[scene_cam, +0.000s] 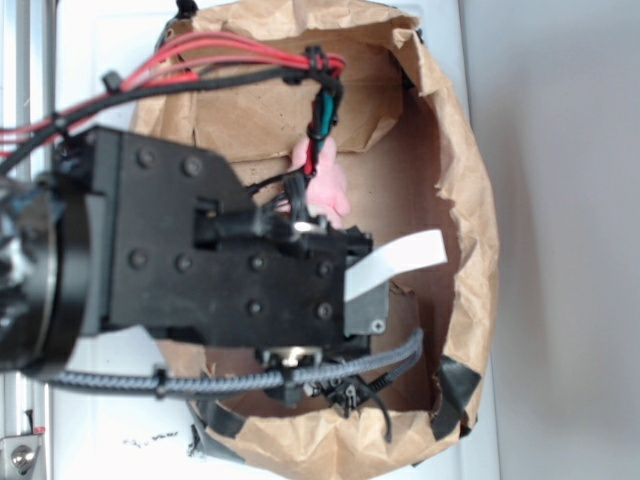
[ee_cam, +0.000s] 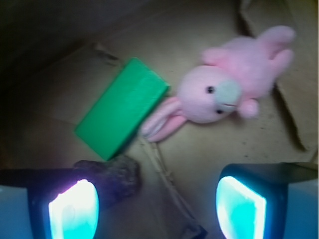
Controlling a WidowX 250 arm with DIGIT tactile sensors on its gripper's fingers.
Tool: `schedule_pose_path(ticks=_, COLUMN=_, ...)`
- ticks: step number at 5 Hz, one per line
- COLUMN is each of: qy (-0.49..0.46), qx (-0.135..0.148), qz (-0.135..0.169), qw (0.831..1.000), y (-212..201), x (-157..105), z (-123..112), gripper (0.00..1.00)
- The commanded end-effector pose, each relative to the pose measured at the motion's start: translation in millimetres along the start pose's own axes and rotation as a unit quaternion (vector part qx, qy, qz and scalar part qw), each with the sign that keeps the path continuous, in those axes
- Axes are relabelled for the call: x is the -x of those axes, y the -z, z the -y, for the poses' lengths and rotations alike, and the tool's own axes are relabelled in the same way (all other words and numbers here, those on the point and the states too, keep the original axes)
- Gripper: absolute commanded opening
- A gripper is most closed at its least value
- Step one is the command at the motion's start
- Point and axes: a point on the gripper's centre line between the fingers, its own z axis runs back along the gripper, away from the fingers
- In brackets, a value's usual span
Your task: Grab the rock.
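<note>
Claw fingers spread apart, the lumpy dark-brown rock just beside the left one. Crumpled brown paper bag surrounds a brown cardboard floor.

Robot lab bench: taped brown paper bin, exposed arm wiring.

No text, label, brand, number or sign can be read in either view.

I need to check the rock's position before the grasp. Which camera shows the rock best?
The wrist view: the rock lies on the cardboard just below the green block, partly behind one gripper finger. The exterior view shows none of it; the arm hides it.
</note>
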Motion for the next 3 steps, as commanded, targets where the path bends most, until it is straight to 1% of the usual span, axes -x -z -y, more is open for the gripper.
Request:
schedule_pose_path(ticks=1, qy=-0.001, qx=0.029, qz=0.016, qw=0.999, y=-3, x=-6, z=16, gripper=1.0)
schedule_pose_path(ticks=2, qy=-0.004, qx=0.039, qz=0.008, qw=0.999, y=5, x=-2, z=14, gripper=1.0)
schedule_pose_path(ticks=3, qy=-0.004, qx=0.029, qz=0.009, qw=1.0, y=14, x=-3, z=16, gripper=1.0)
